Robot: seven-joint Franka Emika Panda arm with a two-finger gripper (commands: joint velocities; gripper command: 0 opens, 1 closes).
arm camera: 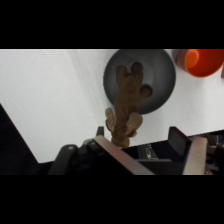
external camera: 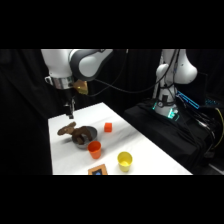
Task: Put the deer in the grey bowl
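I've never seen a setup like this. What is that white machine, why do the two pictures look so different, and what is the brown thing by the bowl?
The white machine is a single robot arm; its base stands at the upper right of the side view, and it reaches over the white table. Its gripper, a two-fingered claw, hangs above the table and holds nothing.

The side view comes from a fixed camera beside the table. The other picture comes from a camera on the arm's wrist, looking down past the gripper's black parts.

The brown thing is a toy deer. It lies across the rim of the grey bowl, part inside and part hanging over the edge onto the table. Nearby stand an orange cup, a yellow cup and a small orange cube.
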